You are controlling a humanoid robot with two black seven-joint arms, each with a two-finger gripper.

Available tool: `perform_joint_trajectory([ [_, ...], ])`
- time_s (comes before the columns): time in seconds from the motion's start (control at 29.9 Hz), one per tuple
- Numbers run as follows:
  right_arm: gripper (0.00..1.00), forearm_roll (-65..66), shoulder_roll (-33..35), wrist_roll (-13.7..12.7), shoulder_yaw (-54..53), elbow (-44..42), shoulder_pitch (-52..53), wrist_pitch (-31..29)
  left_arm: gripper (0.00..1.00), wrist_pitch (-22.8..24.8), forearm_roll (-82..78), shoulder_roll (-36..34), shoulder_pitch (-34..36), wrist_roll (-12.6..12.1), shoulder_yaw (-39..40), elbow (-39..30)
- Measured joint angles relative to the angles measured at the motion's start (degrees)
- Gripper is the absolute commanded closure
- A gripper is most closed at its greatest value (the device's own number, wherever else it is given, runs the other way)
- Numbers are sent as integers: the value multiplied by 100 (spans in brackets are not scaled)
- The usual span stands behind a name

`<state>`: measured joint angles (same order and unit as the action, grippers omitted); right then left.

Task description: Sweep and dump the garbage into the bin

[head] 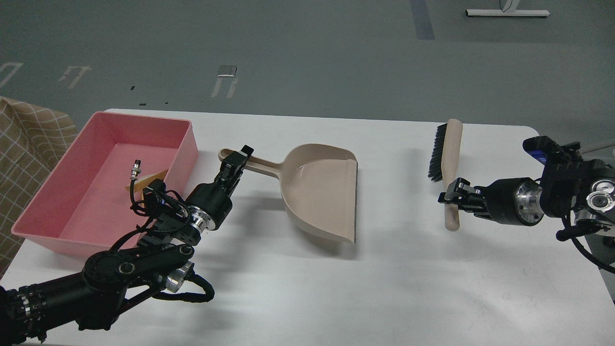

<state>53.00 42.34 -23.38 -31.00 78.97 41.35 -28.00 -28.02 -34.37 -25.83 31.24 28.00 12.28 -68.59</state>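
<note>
The pink bin (72, 158) stands at the table's left. Inside it a white bread wedge with tan crust (146, 179) shows partly behind my left arm's cable; the yellow block is hidden or out of view. My left gripper (238, 161) is shut on the long handle of the beige dustpan (322, 192), which sits low over the table's middle, right of the bin, its pan bare. My right gripper (451, 197) is shut on the handle of a beige brush (449, 158) with black bristles, held at the right.
The white table (336, 288) reaches from the bin to the right edge near my right arm. A checked tan cloth (24, 144) lies off the table's left side. Grey floor lies beyond the far edge.
</note>
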Motion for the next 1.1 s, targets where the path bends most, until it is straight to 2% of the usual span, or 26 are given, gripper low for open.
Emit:
perform_joint_trajectory([
  [0.6, 100, 35, -175, -17, 321, -256, 17, 0, 100, 2, 9, 26, -2, 0, 11, 137],
  [1.1, 92, 43, -314, -17, 375, -296, 13, 0, 100, 2, 12, 105, -45, 0, 4, 221],
])
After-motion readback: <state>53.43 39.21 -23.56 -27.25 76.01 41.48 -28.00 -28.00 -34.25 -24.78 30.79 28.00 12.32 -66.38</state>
